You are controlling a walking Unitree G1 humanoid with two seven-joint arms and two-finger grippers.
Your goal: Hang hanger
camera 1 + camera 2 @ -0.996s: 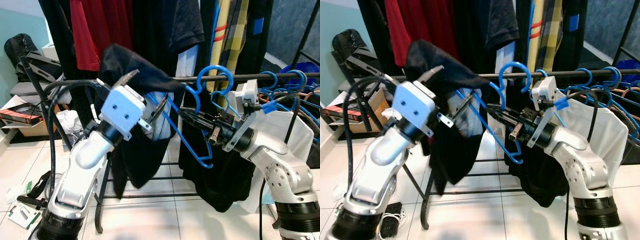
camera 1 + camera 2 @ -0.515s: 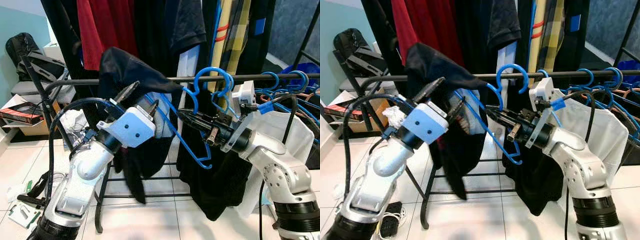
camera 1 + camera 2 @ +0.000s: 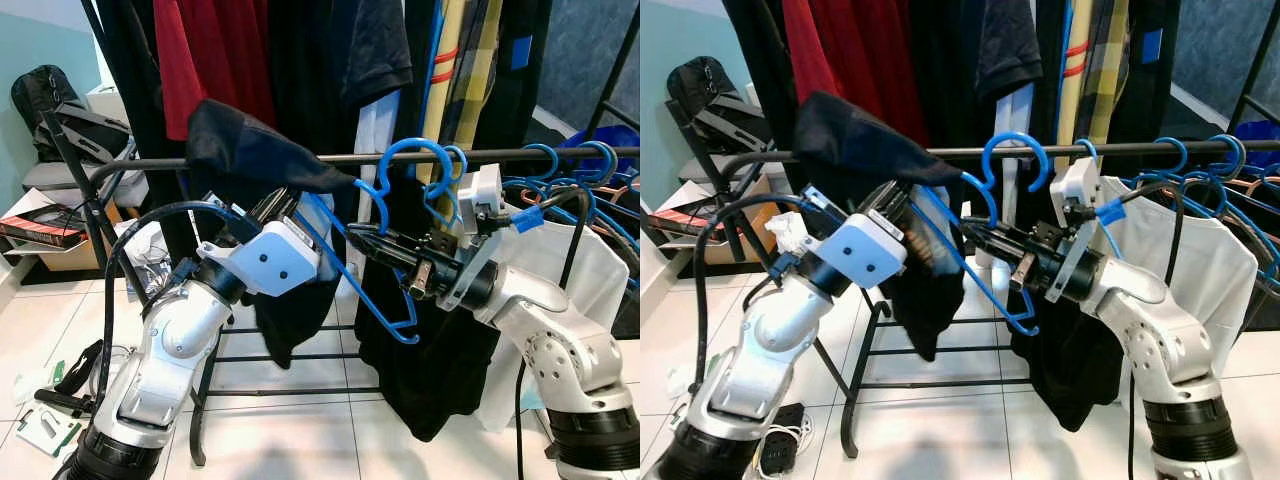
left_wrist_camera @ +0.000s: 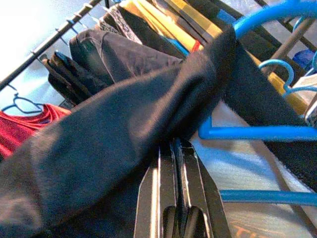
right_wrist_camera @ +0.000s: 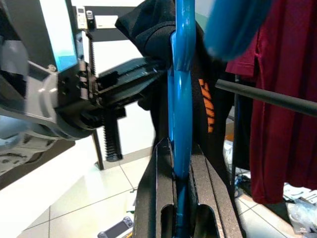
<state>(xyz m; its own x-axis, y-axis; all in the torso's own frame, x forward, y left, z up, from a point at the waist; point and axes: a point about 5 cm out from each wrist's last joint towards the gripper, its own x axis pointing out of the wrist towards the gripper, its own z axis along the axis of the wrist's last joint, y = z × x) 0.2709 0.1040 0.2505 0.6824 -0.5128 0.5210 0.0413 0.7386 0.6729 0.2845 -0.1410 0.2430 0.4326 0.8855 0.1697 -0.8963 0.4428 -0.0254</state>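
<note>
Blue hanger (image 3: 385, 262) sat in front of the black rail (image 3: 560, 153), hook up by the rail but not clearly over it; can't tell from the head views whether it had caught; dark garment (image 3: 250, 160) was draped over the hanger's left shoulder and bunched up over the rail on that side.

Right gripper (image 5: 179, 163) was clamped on the hanger's blue bar, fingers tight either side of it in the right wrist view; left gripper (image 4: 174, 163) had its fingers together, pinching the dark garment's cloth, with the blue hanger arm just beyond the tips.

Change over the last second: left arm dropped and tucked in under the garment, wrist block going from raised and splayed to low and close to the hanger; fingers that were apart half a second ago came together on the cloth; garment hem rode up and pulled tighter on the hanger; right gripper and hanger shifted slightly left, hook height roughly the same.

Read: garment was on only one shoulder of the hanger, hang itself not yet done; next step probably opening the left gripper and working the garment further onto the hanger; risk was the cloth snagging on the rail or slipping off the left shoulder once released.
</note>
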